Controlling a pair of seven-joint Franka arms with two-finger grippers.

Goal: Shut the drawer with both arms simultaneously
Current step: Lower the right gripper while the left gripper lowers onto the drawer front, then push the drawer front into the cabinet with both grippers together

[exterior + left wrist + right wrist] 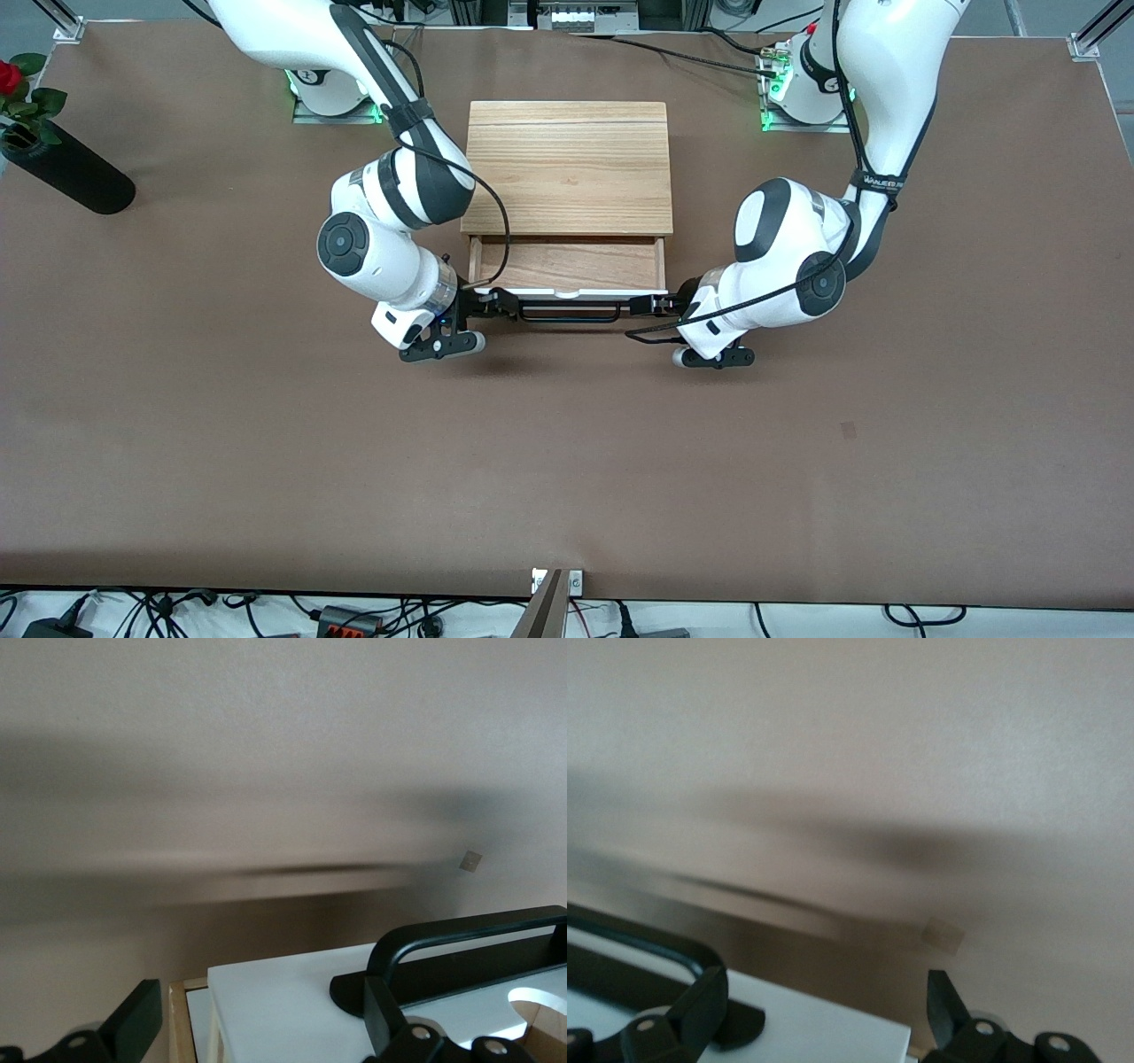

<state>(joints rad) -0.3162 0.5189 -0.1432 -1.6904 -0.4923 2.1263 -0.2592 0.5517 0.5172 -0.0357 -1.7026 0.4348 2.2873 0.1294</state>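
The drawer (567, 266) (white front, black bar handle (567, 312)) stands partly open, reddish wood showing, facing the front camera.

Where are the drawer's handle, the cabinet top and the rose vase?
handle (567, 311), front view, middle of the bar.
cabinet top (569, 168), front view, centre of the wood.
rose vase (66, 170), front view, black body.

You're looking down on a wide brown counter (266, 461) lit evenly from above. At the upper left of the frame a black vase (66, 173) lies tilted with a red rose (9, 75). Cables (177, 611) trail along the bottom edge on a pale floor.
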